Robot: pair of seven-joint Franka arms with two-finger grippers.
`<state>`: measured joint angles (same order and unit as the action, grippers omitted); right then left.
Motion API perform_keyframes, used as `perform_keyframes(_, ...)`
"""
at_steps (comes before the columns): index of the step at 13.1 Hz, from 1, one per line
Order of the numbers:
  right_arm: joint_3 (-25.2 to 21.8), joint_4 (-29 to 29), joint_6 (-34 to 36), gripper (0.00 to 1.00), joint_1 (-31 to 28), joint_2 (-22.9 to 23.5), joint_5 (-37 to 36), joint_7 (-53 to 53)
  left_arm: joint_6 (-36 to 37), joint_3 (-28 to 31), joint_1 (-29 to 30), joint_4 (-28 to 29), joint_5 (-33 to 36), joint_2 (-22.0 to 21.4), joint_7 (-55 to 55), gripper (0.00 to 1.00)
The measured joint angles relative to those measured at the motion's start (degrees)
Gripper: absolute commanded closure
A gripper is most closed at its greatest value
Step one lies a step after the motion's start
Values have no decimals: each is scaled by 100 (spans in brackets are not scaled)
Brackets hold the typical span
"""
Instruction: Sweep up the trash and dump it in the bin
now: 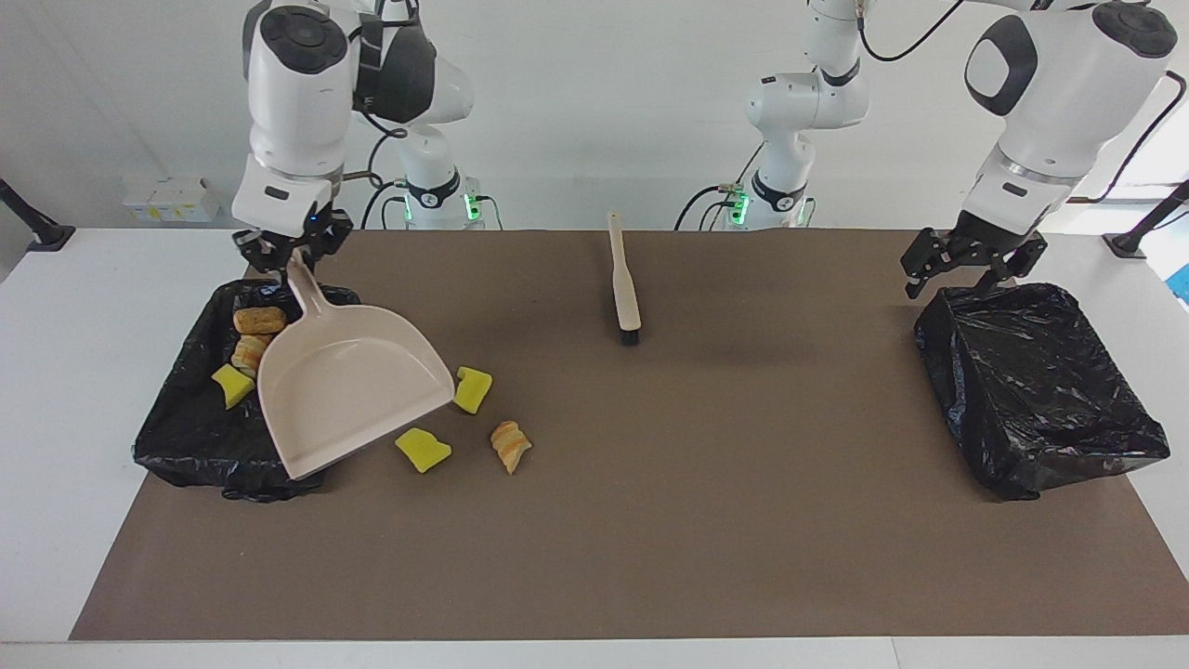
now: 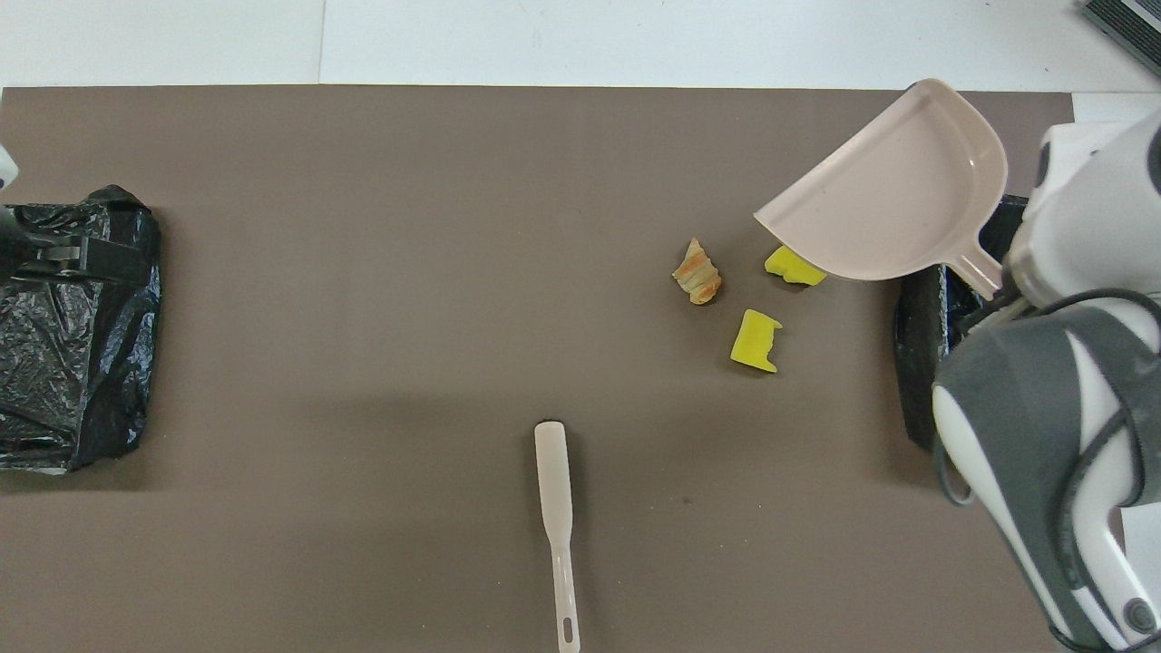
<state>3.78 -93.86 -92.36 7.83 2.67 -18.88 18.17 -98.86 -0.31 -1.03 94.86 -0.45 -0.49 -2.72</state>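
Note:
My right gripper (image 1: 290, 258) is shut on the handle of the beige dustpan (image 1: 348, 386), which hangs empty over the mat-side edge of the black-bagged bin (image 1: 186, 437) at the right arm's end. Three trash pieces show in that bin: bread (image 1: 258, 321), another bread piece (image 1: 249, 351) and a yellow sponge chunk (image 1: 230, 384). Loose on the mat by the pan's lip lie a yellow chunk (image 1: 474, 388), a second yellow chunk (image 1: 423, 449) and a croissant piece (image 1: 510, 444). My left gripper (image 1: 952, 283) is open over the second bagged bin (image 1: 1036, 386).
The brush (image 1: 624, 288) lies on the brown mat (image 1: 650, 520) midway between the arms' bases, bristles away from the robots. In the overhead view my right arm covers most of the bin (image 2: 916, 363) that holds trash, and the dustpan (image 2: 893, 195) overlaps one yellow chunk (image 2: 794, 268).

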Motion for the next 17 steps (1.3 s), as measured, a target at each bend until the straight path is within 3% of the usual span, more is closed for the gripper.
perform_keyframes(3,25,419,-85,100,485,650,566,-1647,318,-62,-17,16,-3,-160,0,0)
perform_keyframes(6,32,809,-784,100,911,1372,1413,-3053,560,-165,-48,66,-3,-214,-1,0)
perform_keyframes(8,38,960,-1195,100,1099,1696,1790,-3447,650,-174,-118,87,-3,-246,-1,0)
perform_keyframes(12,46,1196,-1779,100,1737,2341,1867,-4395,659,-171,-148,94,-3,-270,-16,0)
perform_keyframes(17,42,1264,-2253,100,2193,3021,1866,-4584,659,-165,-148,101,-3,-270,-40,0)
